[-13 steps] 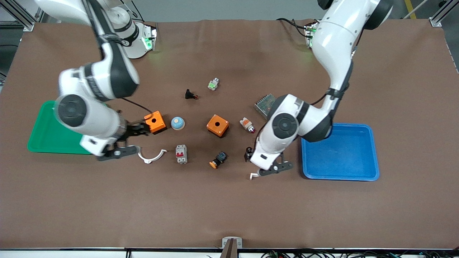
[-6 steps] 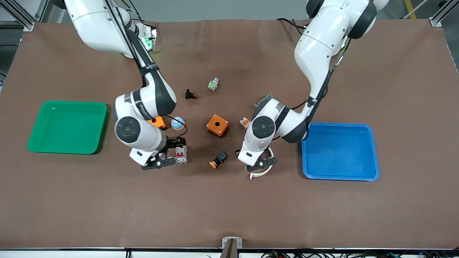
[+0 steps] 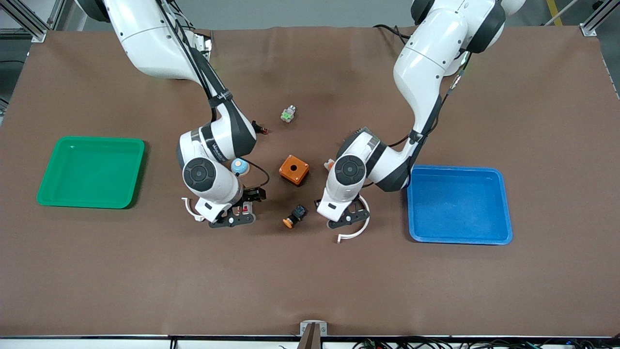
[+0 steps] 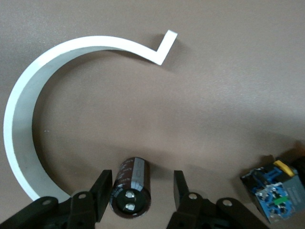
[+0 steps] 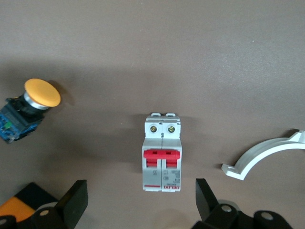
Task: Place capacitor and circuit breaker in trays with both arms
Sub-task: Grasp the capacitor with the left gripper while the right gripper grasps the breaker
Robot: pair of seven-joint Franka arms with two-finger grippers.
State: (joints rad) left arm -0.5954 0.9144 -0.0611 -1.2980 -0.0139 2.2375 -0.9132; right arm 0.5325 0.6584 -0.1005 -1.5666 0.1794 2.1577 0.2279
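Observation:
The capacitor (image 4: pixel 131 188), a stubby black cylinder with a silvery end, lies on the brown mat between the open fingers (image 4: pixel 102 191) of my left gripper (image 4: pixel 142 177). In the front view the left gripper (image 3: pixel 341 217) hides it. The circuit breaker (image 5: pixel 162 152), a white block with red toggles, lies flat on the mat. My right gripper (image 5: pixel 141 185) is wide open and empty just over one end of it. In the front view the right gripper (image 3: pixel 238 214) covers most of the circuit breaker (image 3: pixel 247 209).
A green tray (image 3: pixel 48 194) sits at the right arm's end and a blue tray (image 3: pixel 503 203) at the left arm's end. An orange box (image 3: pixel 294 169), an orange-capped black-and-blue part (image 3: pixel 295 215), a blue dome (image 3: pixel 239 166) and two white curved brackets (image 3: pixel 356 231) (image 3: pixel 190 211) lie close by.
Both arms have swung toward the table's middle. The right gripper went from beside the orange box to over the circuit breaker. The left gripper shifted to straddle the capacitor.

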